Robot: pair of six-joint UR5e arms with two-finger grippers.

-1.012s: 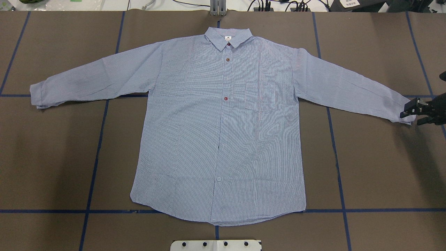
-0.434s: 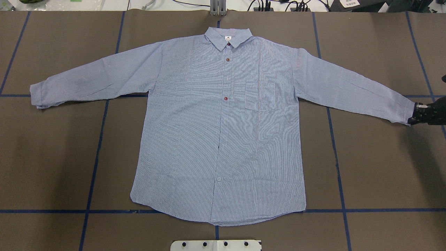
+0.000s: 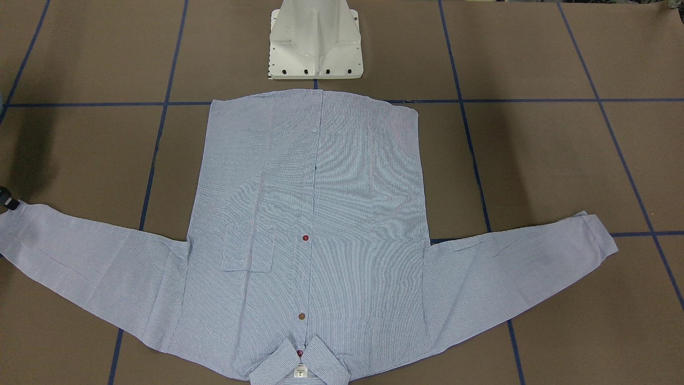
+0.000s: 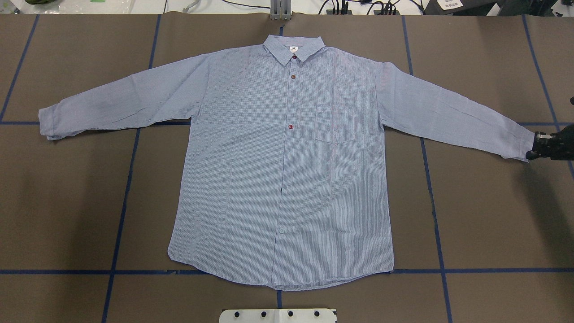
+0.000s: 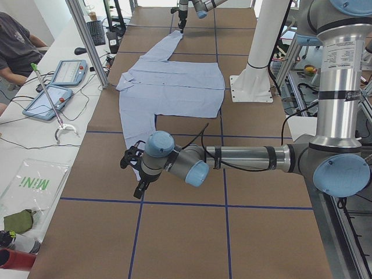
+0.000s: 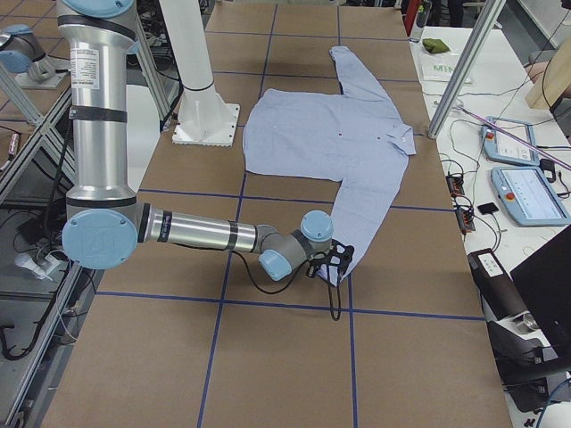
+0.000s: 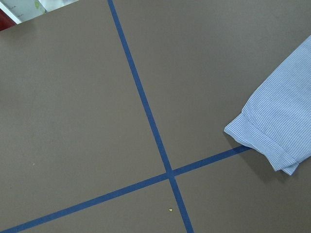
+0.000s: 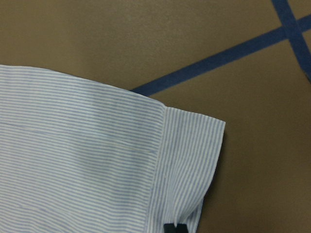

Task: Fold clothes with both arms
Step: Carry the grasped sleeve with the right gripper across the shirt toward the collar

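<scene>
No fold yet: the shirt [image 4: 287,170] lies flat on the table [image 4: 67,202], sleeves spread. We see the right pincer [image 4: 535,146] pinched on the right cuff [image 8: 194,160]. The left pincer [image 5: 132,174] is near the left cuff [image 7: 272,136]; it is wide open.

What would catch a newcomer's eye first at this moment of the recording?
A striped blue-and-white shirt lies flat, front up, sleeves spread wide, filling the middle of the brown table crossed by blue tape lines. The right gripper is shut on the cuff of one sleeve near the table's end. The left gripper hangs near the other cuff; it is wide open.
</scene>
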